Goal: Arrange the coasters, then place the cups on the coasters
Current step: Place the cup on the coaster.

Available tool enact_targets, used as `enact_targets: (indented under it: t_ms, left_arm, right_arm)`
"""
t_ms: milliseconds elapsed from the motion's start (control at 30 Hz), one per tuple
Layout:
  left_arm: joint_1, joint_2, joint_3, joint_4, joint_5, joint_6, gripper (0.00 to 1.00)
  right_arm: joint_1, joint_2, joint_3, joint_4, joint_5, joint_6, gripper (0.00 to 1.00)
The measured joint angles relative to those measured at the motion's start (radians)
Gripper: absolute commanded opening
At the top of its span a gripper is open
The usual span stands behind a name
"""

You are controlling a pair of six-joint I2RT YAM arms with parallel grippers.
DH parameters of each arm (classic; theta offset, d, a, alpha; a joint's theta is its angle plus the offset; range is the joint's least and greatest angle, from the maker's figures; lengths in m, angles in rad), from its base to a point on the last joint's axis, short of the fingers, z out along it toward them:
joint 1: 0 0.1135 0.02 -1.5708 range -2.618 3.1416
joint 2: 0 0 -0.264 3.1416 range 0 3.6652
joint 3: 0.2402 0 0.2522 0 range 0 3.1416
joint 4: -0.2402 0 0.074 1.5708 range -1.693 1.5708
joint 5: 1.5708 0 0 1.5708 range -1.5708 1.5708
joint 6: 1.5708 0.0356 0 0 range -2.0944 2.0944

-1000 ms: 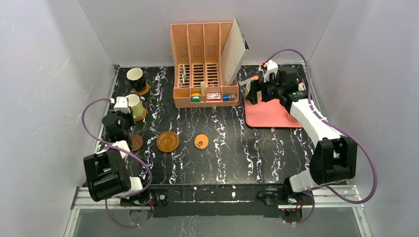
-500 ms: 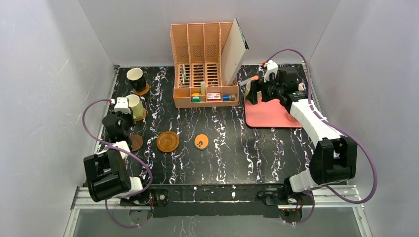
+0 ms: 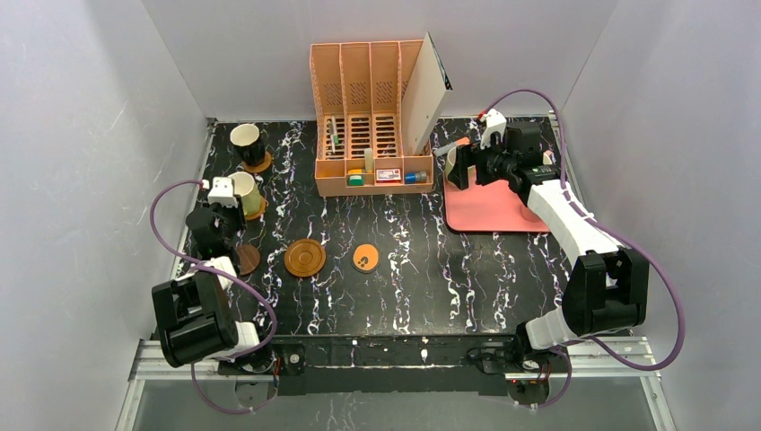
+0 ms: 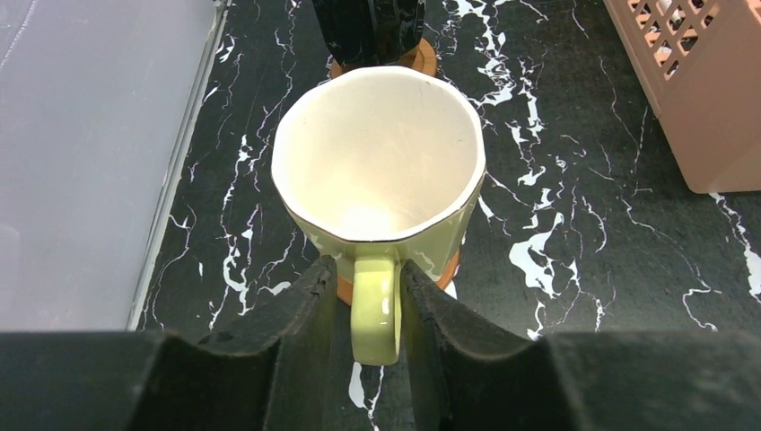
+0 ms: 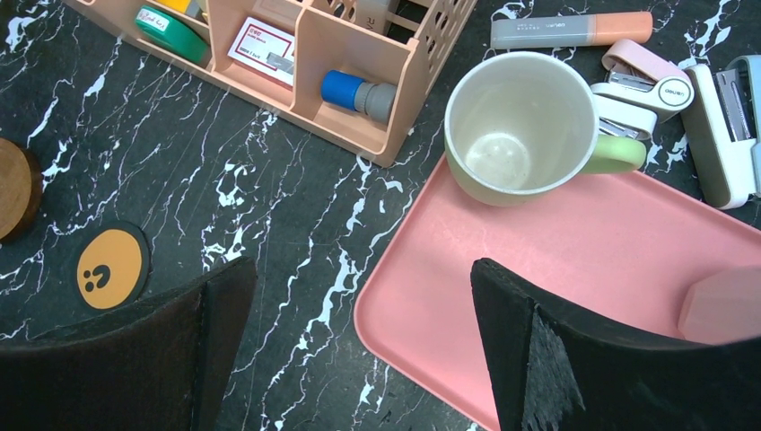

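Leftmost, left gripper (image 4: pixel 369 269): jaws narrowly parted around the yellow mug's handle, one finger against it, a sliver of gap on the other side.
Yellow mug (image 4: pixel 377 153): upright on a plain orange-brown coaster (image 4: pixel 446 269), handle pointing at the wrist camera.
Black mug (image 3: pixel 245 139): just behind the yellow one, on its own orange-brown coaster (image 3: pixel 261 164), near the table's back left corner.
Dark brown coaster (image 3: pixel 247 259): bare, nearer than the yellow mug, partly under the left arm.
Ringed wooden coaster (image 3: pixel 305 258): bare, just right of the dark one.
Orange coaster with dark marks (image 3: pixel 365 258): bare, right again, mid-table.
Olive green mug (image 5: pixel 516 126): upright on the back left corner of the pink tray (image 5: pixel 538 296), handle to the right in the wrist view.
Right gripper (image 5: pixel 359 274): jaws spread wide, holding nothing, hanging over the tray's left edge, short of the green mug.
Pink mug (image 5: pixel 722 305): only an edge shows, on the tray.
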Motion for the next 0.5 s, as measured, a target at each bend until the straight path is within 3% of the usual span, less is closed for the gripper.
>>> enact_targets:
  t_ms: [400,500]
  left_arm:
    - [0.0,-0.009,-0.002,-0.006,-0.007,0.01,0.58]
    - [0.0,-0.024,-0.003,-0.015,-0.014,0.014,0.75]
  right_arm:
    - [0.0,0.0,0.0,0.0,-0.005,0.0,0.98]
    - [-0.001,0.0,0.0,0.0,-0.006,0.0,0.98]
